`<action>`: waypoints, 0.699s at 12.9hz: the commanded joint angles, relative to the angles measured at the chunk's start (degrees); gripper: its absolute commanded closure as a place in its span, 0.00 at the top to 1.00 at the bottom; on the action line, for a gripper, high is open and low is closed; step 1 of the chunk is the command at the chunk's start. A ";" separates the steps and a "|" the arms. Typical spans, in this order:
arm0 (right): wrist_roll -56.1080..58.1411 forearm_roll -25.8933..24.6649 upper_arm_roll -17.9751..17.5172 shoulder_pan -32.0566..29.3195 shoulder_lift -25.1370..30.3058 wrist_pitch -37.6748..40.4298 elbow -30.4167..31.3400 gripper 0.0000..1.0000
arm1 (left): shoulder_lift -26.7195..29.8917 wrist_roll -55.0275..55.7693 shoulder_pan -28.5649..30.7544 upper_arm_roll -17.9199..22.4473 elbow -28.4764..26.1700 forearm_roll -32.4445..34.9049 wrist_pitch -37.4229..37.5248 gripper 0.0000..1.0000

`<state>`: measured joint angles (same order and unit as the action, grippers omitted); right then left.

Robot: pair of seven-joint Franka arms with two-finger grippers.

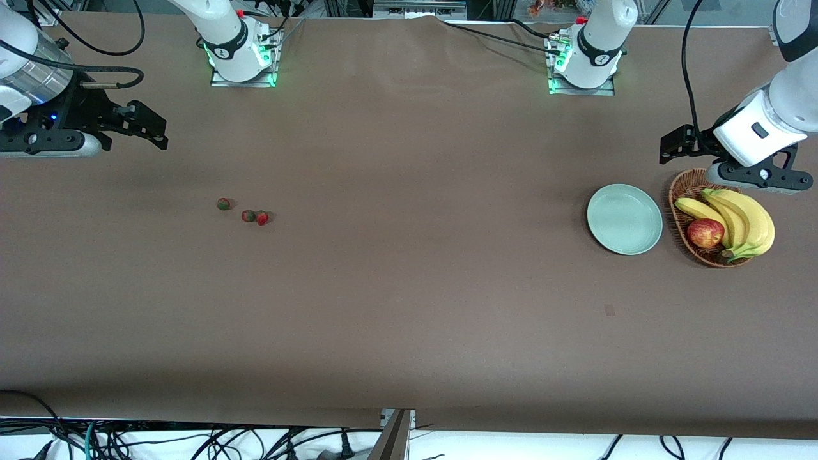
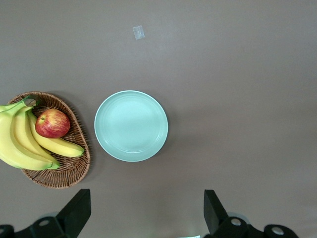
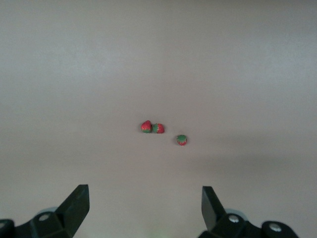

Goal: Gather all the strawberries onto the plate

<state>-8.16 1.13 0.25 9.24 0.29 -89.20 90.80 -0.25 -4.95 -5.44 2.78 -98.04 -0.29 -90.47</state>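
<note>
Three strawberries [image 1: 243, 213] lie on the bench toward the right arm's end, well apart from the empty mint-green plate [image 1: 624, 219] beside the wicker basket [image 1: 677, 191]. Likely light and soft: pinch gently across each body. Right gripper [image 1: 150, 128] and left gripper [image 1: 671, 150] hover above, jaws open.

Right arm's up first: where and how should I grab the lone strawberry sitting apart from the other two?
Take the lone strawberry across its red body, coming straight down from above with the open right gripper. It lies low on the table with clear cloth all round, apart from the touching pair, so the fingers probably fit either side.
</note>
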 commanded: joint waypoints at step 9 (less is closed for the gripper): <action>1.39 -0.77 0.10 0.26 -3.37 0.08 -1.33 1.00 | -0.81 0.55 0.07 0.56 1.80 -1.11 -0.15 1.00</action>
<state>-7.91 1.12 0.69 9.31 -1.76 -89.37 90.70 -0.27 -4.81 -5.40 3.09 -97.56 -0.34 -90.82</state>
